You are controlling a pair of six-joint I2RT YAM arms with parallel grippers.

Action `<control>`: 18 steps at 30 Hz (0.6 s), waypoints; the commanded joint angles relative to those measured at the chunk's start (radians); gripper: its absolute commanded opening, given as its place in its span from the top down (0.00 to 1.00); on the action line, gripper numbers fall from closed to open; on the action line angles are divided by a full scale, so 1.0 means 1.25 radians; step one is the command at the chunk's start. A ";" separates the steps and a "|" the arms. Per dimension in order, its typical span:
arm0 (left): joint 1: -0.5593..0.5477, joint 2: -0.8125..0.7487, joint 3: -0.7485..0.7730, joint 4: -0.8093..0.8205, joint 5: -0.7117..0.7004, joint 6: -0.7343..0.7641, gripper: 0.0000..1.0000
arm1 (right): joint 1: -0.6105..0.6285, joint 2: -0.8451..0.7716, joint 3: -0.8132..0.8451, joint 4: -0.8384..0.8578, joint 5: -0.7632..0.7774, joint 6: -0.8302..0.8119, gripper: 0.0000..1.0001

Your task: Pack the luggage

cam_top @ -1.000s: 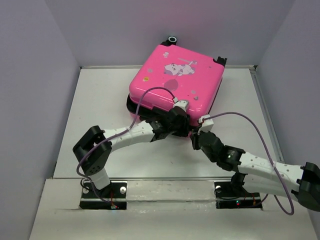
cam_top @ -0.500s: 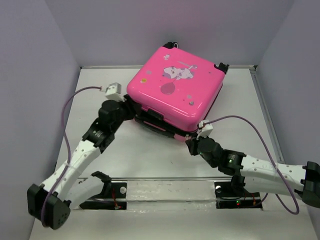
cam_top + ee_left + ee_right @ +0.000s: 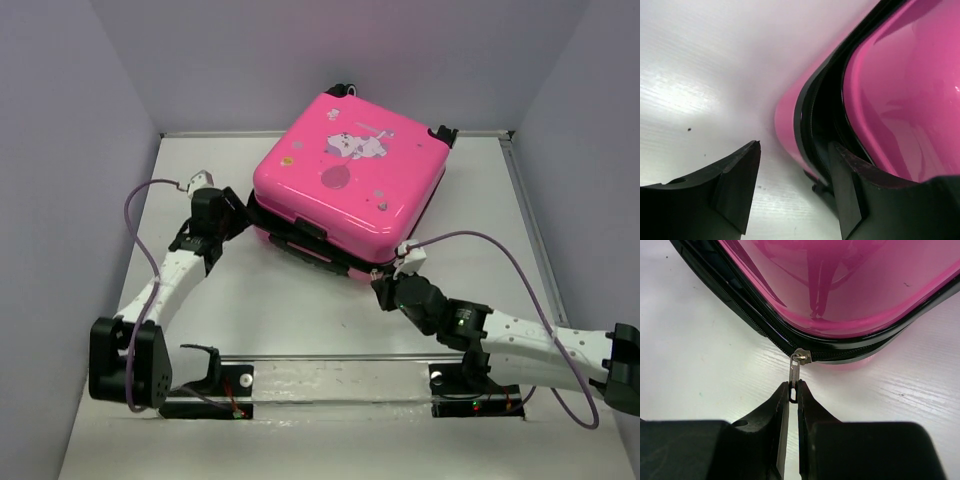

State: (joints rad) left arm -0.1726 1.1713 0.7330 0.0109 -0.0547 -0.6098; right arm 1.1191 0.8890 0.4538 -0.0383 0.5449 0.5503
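Observation:
The hot-pink suitcase point(image 3: 350, 180) lies flat at the back middle of the table, lid down, with a cartoon animal and balloon print on top. Its dark zipper seam runs along the near edges. My right gripper point(image 3: 382, 290) is at the suitcase's near corner and is shut on the metal zipper pull point(image 3: 795, 371), whose slider sits on the black zipper band point(image 3: 850, 354). My left gripper point(image 3: 243, 212) is open at the suitcase's left corner; its right finger point(image 3: 850, 190) lies against the zipper seam point(image 3: 812, 125), its left finger point(image 3: 737, 185) over bare table.
White table surface point(image 3: 300, 310) with grey walls on three sides. The suitcase's black wheels point to the back wall, its handle to the front. A raised lip point(image 3: 330, 357) runs along the near edge by the arm bases.
The left arm swung from the suitcase's near edge out to its left corner. The suitcase shifted slightly nearer. The right gripper kept its hold on the zipper pull.

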 commanded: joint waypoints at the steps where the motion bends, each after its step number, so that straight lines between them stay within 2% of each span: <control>1: -0.001 0.111 0.091 0.050 -0.003 0.010 0.33 | 0.015 -0.028 0.031 -0.002 -0.043 0.000 0.93; 5: -0.002 0.186 0.115 0.130 0.063 0.008 0.35 | 0.015 -0.033 0.035 -0.012 -0.055 -0.008 0.93; 6: -0.003 0.217 0.123 0.131 0.078 0.008 0.44 | 0.015 -0.033 0.036 -0.013 -0.057 -0.009 0.93; 7: -0.007 0.248 0.130 0.135 0.079 0.013 0.65 | 0.015 -0.028 0.042 -0.016 -0.059 -0.011 0.93; 9: -0.015 0.277 0.135 0.136 0.085 0.021 0.89 | 0.015 -0.018 0.050 -0.015 -0.063 -0.014 0.93; 10: -0.024 0.288 0.133 0.136 0.082 0.022 0.94 | 0.015 -0.012 0.057 -0.015 -0.063 -0.018 0.93; 13: -0.105 0.278 0.080 0.185 0.043 0.013 0.94 | 0.015 0.047 0.099 0.010 -0.069 -0.038 0.93; 15: -0.191 0.258 0.026 0.221 -0.014 -0.003 0.94 | 0.015 0.121 0.153 0.051 -0.085 -0.054 0.93; 18: -0.281 0.223 -0.082 0.309 -0.007 -0.070 0.94 | 0.015 0.237 0.214 0.112 -0.115 -0.074 0.93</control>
State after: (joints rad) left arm -0.3073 1.4788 0.8051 0.2249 -0.2020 -0.5442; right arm 1.1206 1.0458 0.5804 -0.0685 0.4942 0.5014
